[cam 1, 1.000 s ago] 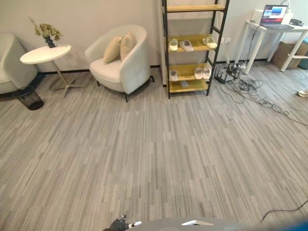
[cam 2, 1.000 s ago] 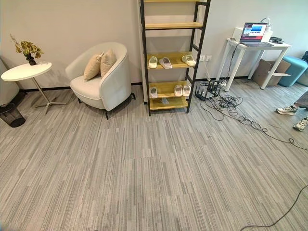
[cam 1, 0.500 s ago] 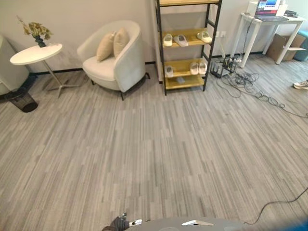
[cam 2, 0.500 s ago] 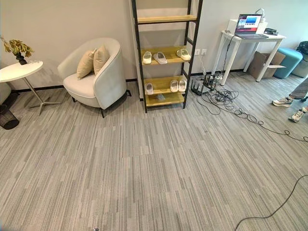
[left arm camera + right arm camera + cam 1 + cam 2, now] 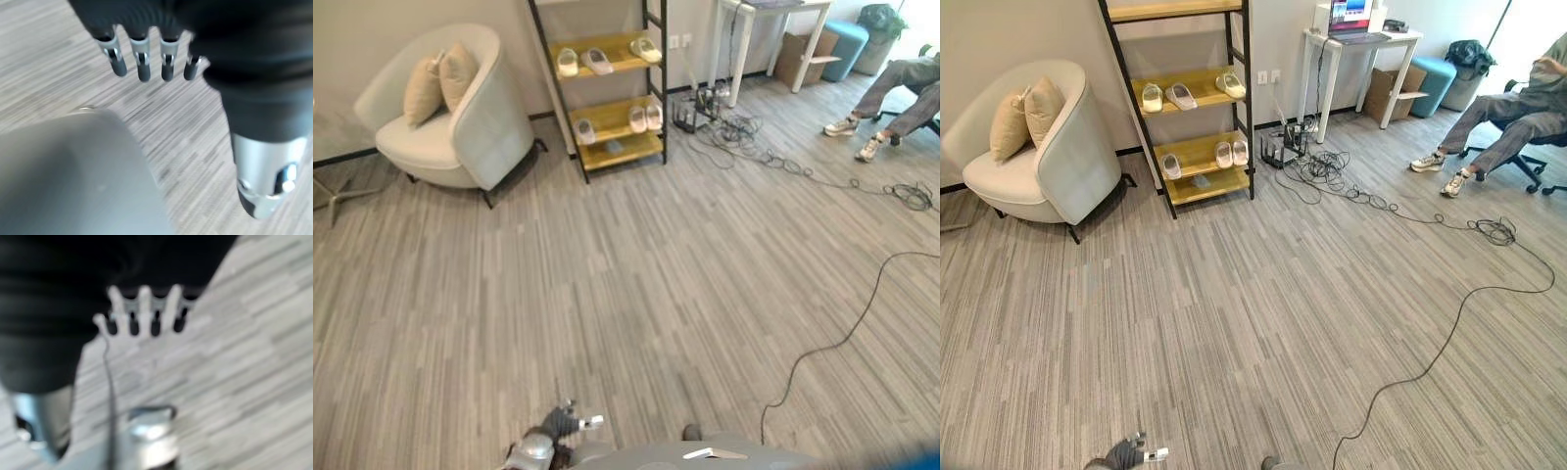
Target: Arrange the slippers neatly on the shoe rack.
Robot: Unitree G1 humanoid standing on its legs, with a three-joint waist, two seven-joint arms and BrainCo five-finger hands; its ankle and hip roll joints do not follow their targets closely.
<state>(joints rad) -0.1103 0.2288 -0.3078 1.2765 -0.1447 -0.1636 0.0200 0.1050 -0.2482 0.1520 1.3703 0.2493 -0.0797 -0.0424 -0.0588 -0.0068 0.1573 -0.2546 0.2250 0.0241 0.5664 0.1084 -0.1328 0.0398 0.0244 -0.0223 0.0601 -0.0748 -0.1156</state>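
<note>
Swung rightward since a second ago, bringing a seated person (image 5: 1518,108) into sight. Slippers (image 5: 1180,95) resting on the shoe rack (image 5: 1190,117) across the floor; left hand (image 5: 146,61) and right hand (image 5: 142,313) hanging with fingers straight, released, grasping nothing.

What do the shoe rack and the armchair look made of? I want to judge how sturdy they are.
The shoe rack looks like a black metal frame: thin dark posts with yellowish wood-look shelves, matt. The armchair seems upholstered in pale cream fabric, smooth and padded, on short dark legs; fabric or leatherette is unclear.
</note>
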